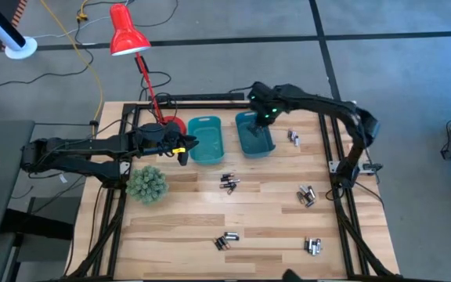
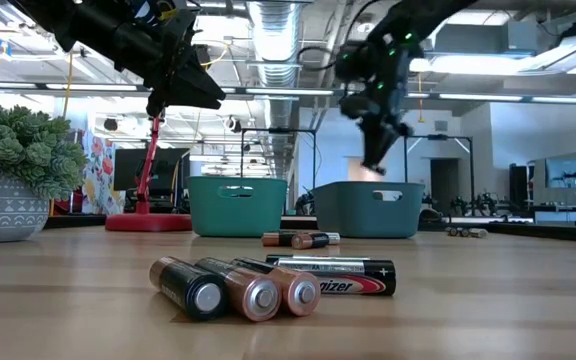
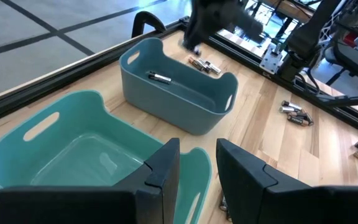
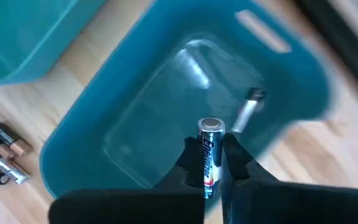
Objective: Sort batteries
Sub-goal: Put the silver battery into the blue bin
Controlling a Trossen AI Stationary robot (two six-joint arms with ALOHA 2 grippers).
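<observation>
Right tool (image 4: 213, 163) clamps 1 Energizer cell (image 4: 209, 152) above the darker bin (image 4: 166, 93) holding 1 battery (image 4: 248, 107); left tool (image 3: 197, 168), half-open, holds nothing; most batteries (image 1: 229, 182) remain on the surface (image 1: 257, 219).

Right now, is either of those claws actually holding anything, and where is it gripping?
Yes. The right gripper pinches a battery by its lower body, over the darker bin. The left gripper holds nothing.

one black-and-silver battery (image 4: 210, 152) upright above the darker bin (image 4: 166, 112); another battery (image 4: 246, 112) lies inside.
</observation>
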